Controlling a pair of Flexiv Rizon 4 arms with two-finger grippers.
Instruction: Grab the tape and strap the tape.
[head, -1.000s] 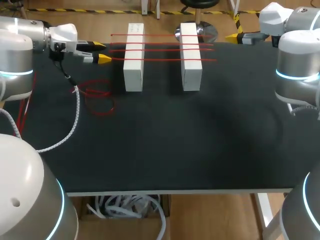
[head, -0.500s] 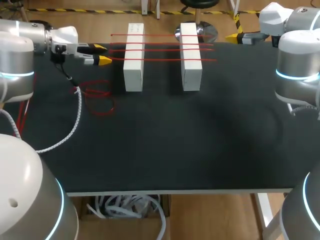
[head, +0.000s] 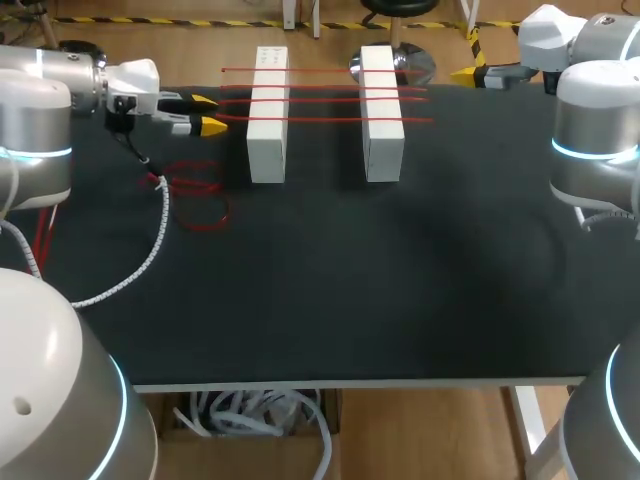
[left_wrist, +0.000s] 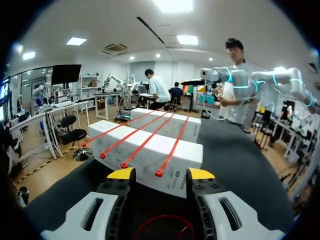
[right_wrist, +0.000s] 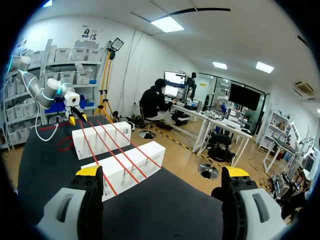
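Observation:
Four red tape straps (head: 325, 100) lie stretched across two upright white boxes (head: 267, 115) (head: 381, 112) at the back of the black table. My left gripper (head: 208, 113) hovers just left of the left box, open. In the left wrist view the left gripper (left_wrist: 160, 174) has the end of the nearest strap (left_wrist: 170, 150) in the gap between its yellow tips, with neither tip touching it. My right gripper (head: 468, 73) hangs at the back right edge, wide open and holding nothing (right_wrist: 162, 172), with both boxes (right_wrist: 125, 170) ahead of it.
Loose red tape (head: 195, 195) lies coiled on the table in front of the left gripper, and a loop of it shows under the gripper (left_wrist: 160, 222). A white braided cable (head: 150, 240) trails from the left arm over the table's left side.
My left gripper has shifted slightly right and toward the table's front, closer to the strap ends. The right arm has not moved.

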